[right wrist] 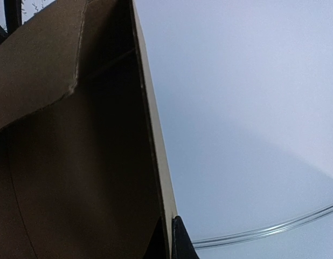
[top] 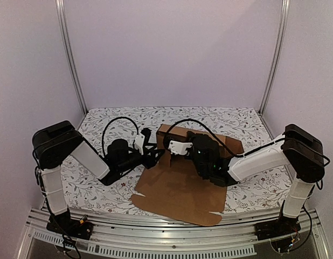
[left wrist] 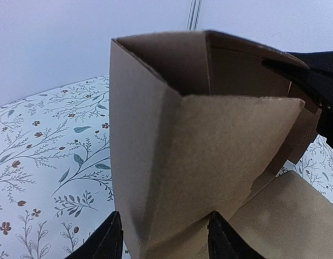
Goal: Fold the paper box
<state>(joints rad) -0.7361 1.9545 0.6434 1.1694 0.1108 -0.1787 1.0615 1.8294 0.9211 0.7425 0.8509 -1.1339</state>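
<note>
The paper box (top: 180, 186) lies in the middle of the desk (top: 102, 189) between the two arms. It is partly folded: its far end stands up as walls, and its near end is a flat brown sheet reaching toward the front edge.

The left gripper (top: 154, 152) is at the raised left corner. In the left wrist view it (left wrist: 165, 216) is spread open, with its two black fingers (left wrist: 110, 240) either side of a folded cardboard flap (left wrist: 209, 162). Whether the fingers press on the flap cannot be told.

The right gripper (top: 169, 143) is closed, pinching the top edge of an upright wall. From the right wrist view the thin edge of that wall (right wrist: 155, 162) runs straight down into the closed gripper (right wrist: 169, 243). The shadowed inner face of the cardboard fills the left of that view.

The raised walls meet at a corner and form an open pocket that shows only bare cardboard.

The desk is covered by a white cloth (left wrist: 48, 151) printed with grey-green sprigs and small rust flowers. A black cable (top: 120, 120) loops over it behind the left arm. A slotted metal rail (top: 155, 226) runs along the near edge and carries both arm bases.

Plain pale lilac walls (top: 172, 54) close in the space on three sides, with slim metal posts (top: 69, 54) at the back corners. One of these posts crosses the wall in the right wrist view.
</note>
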